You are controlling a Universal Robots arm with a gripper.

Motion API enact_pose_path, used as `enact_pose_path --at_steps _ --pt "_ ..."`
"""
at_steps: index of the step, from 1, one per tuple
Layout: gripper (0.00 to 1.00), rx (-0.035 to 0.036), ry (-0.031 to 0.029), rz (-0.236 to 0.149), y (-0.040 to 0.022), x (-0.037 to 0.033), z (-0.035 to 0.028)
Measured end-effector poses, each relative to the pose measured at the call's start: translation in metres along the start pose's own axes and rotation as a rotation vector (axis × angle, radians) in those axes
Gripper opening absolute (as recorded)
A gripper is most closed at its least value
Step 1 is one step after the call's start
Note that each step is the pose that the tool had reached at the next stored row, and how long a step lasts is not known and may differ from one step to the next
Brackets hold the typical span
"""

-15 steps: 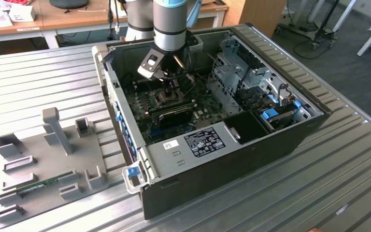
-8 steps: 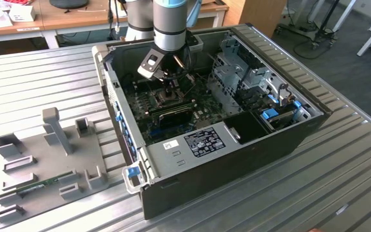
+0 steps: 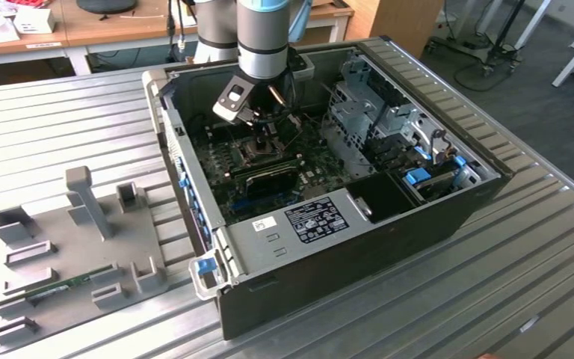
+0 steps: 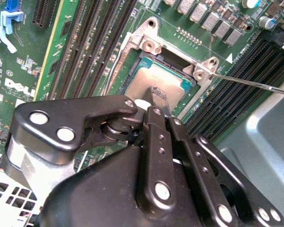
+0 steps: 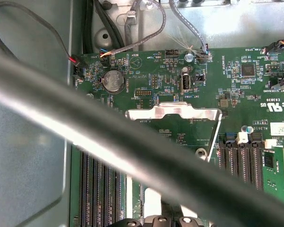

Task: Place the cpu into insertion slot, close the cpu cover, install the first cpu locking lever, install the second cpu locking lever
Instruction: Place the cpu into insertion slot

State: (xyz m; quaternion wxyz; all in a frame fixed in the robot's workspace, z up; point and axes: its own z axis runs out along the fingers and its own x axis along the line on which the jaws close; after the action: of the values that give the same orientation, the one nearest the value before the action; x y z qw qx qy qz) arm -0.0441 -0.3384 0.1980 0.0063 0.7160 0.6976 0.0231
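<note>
Inside the open computer case (image 3: 347,262) on the ribbed metal table (image 3: 526,292), the gripper (image 3: 263,140) hangs low over the green motherboard (image 3: 305,170). Its fingertips (image 4: 156,94), drawn together on nothing, touch the top of the single cpu (image 4: 151,78). The chip lies flat within the silvery rim of the insertion slot (image 4: 132,49). Long black memory slots (image 4: 85,52) crowd two sides of that rim. One cpu cover (image 5: 173,112) stands raised at the slot's edge. One thin lever wire (image 4: 251,82) juts free beside a corner.
</note>
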Motion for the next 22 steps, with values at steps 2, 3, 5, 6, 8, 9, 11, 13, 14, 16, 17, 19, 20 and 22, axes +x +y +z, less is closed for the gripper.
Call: enact_pose_path --at_steps 2,3,5,6,8,9,11,13,14,16,17,19,20,22 --pt "0.11 0.0000 0.0001 0.000 0.0000 0.0000 0.0001" --pt "0.11 -0.0001 0.0001 0.000 0.0000 0.0000 0.0001" --pt "0.11 -0.0002 0.0003 0.000 0.0000 0.0001 -0.0001" --pt "0.11 -0.0005 0.0006 0.000 0.0001 0.0001 -0.0004" --pt "0.11 -0.0010 0.0015 0.000 0.0002 0.0003 -0.0013" --pt "0.11 -0.0012 0.0019 0.000 0.0003 0.0004 -0.0020" --pt "0.11 -0.0002 0.0004 0.000 0.0002 0.0002 -0.0044" --pt "0.11 -0.0002 0.0004 0.000 0.0003 0.0002 -0.0068" --pt "0.11 -0.0001 0.0002 0.000 0.0004 0.0002 -0.0082" --pt "0.11 -0.0002 0.0002 0.000 0.0005 0.0003 -0.0113" --pt "0.11 -0.0002 0.0003 0.000 0.0006 0.0004 -0.0129" --pt "0.11 -0.0001 0.0001 0.000 0.0007 0.0004 -0.0165" --pt "0.11 -0.0001 0.0001 0.000 0.0008 0.0005 -0.0186" --pt "0.11 -0.0001 0.0000 0.000 0.0010 0.0006 -0.0228"
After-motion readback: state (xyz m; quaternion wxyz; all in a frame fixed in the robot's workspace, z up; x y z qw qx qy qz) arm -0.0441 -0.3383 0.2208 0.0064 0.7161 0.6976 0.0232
